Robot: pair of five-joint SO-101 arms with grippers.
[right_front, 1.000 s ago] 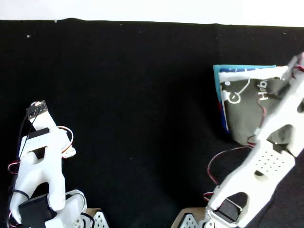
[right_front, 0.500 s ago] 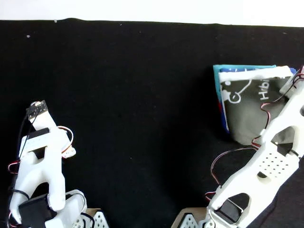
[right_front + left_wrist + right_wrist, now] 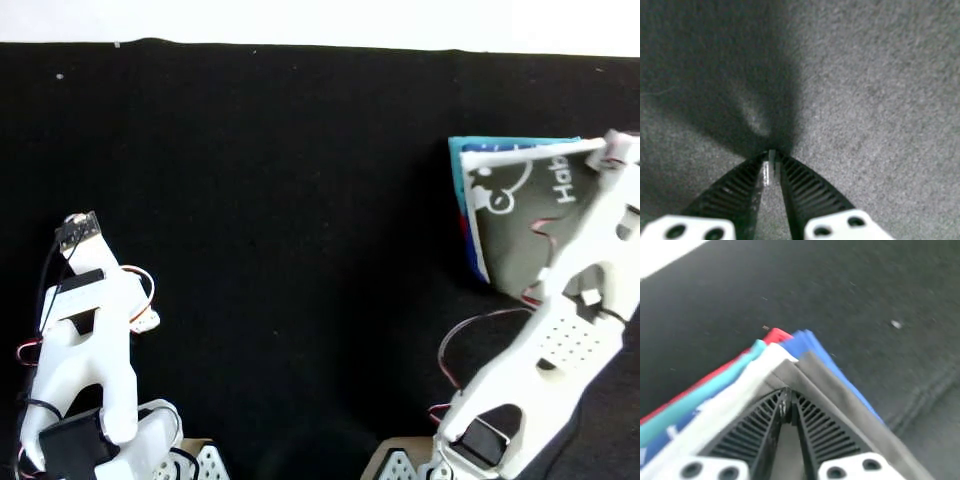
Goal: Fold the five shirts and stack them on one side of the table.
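Stack status: the pile of folded shirts (image 3: pixel 470 215) sits at the right edge of the high view, a bit above mid-height, on the black cloth table (image 3: pixel 300 200). On top is the dark grey shirt with white print (image 3: pixel 520 235), with a teal layer (image 3: pixel 459 165) showing along its left side.

My right gripper (image 3: pixel 612 150) is at the pile's upper right corner. The rest of the pile lies down and to the left of it in the frame. The pile reads as a wedge: a wide edge along the top, tapering toward the bottom.

Right wrist cam: my right gripper (image 3: pixel 786 405) has its tips together, right at the corner of the grey top shirt (image 3: pixel 850 400). I can't tell whether any cloth is pinched between them. Layers fan out at that corner: red (image 3: pixel 774 335), teal (image 3: pixel 700 395), white (image 3: pixel 740 387), blue (image 3: pixel 810 342), then grey.

My left gripper (image 3: pixel 78 230) is at the lower left of the high view, well apart from the pile. Its wrist cam shows the left gripper (image 3: pixel 771 161) closed and empty over bare cloth.

Judgement: all five look stacked, so this is corner tidying. Anything next belongs to the right arm, since it is the nearer one. A tug from this corner runs along the pile's top edge and could skew the top layer.
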